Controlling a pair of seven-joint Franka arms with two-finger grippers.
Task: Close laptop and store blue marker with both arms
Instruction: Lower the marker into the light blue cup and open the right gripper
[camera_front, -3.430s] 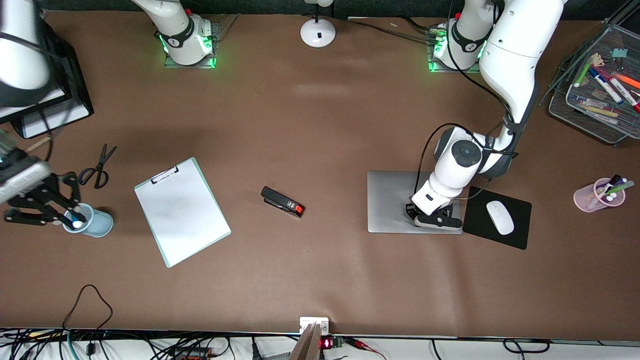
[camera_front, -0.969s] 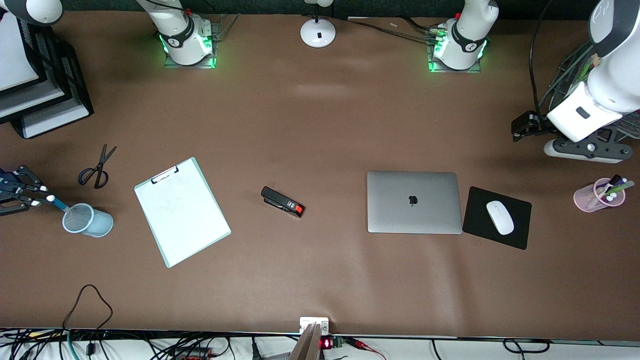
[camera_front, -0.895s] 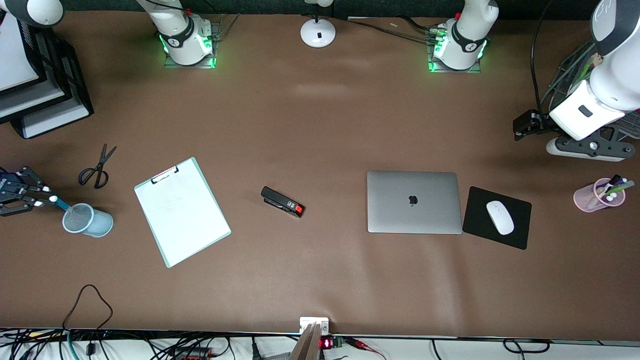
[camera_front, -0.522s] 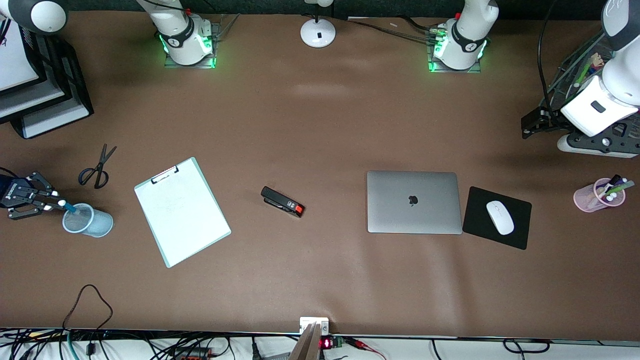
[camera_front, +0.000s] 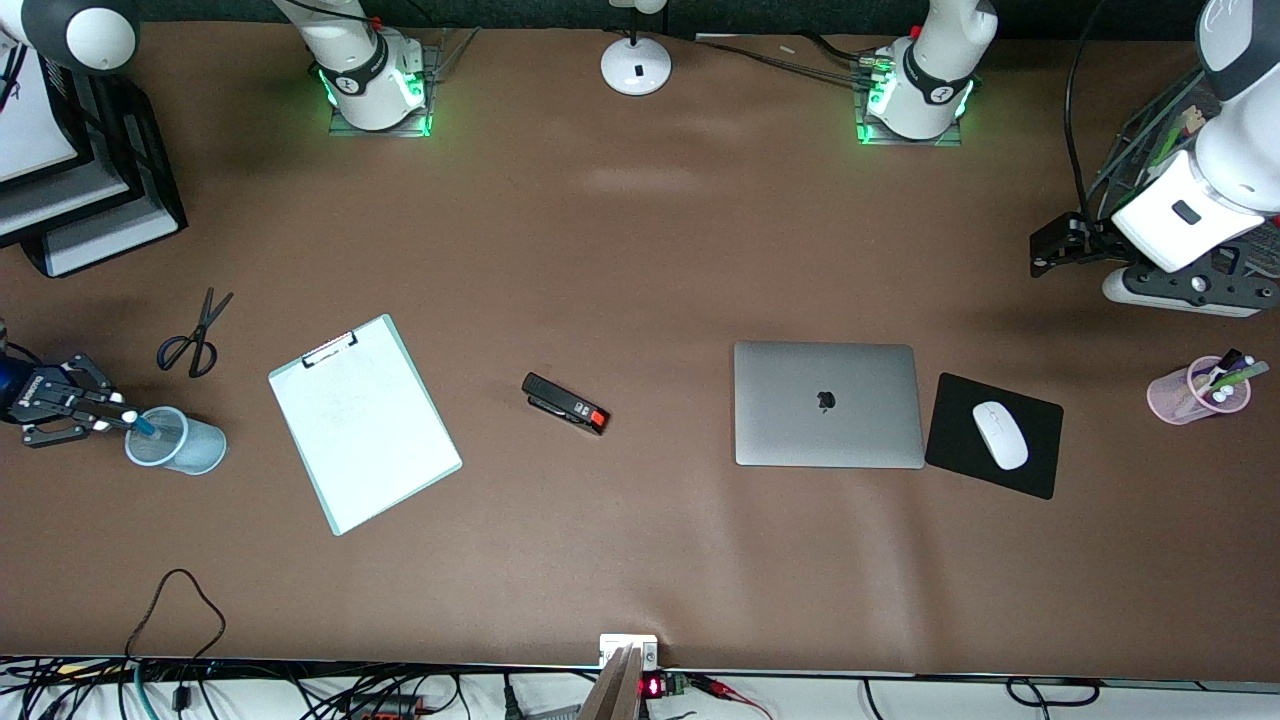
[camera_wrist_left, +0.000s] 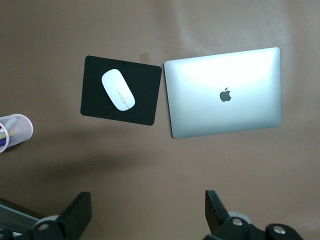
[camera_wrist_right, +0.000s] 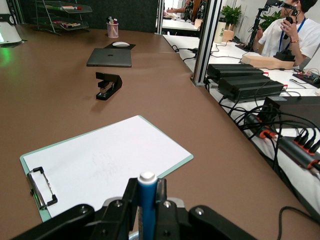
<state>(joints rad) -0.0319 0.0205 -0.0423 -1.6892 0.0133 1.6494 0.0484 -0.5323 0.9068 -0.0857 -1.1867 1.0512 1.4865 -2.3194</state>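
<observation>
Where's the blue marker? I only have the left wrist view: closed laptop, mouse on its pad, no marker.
Observer: In the right gripper, jaws shut on the blue marker, at the right arm's end of the table.
Operator: Stored?
Observer: Not yet. Its lower end is at the mouth of a light-blue mesh cup, and I cannot tell whether it is inside.
Operator: Anything close to that cup?
Observer: Scissors lie farther from the front camera than the cup, and a clipboard lies beside it. Neither touches it.
</observation>
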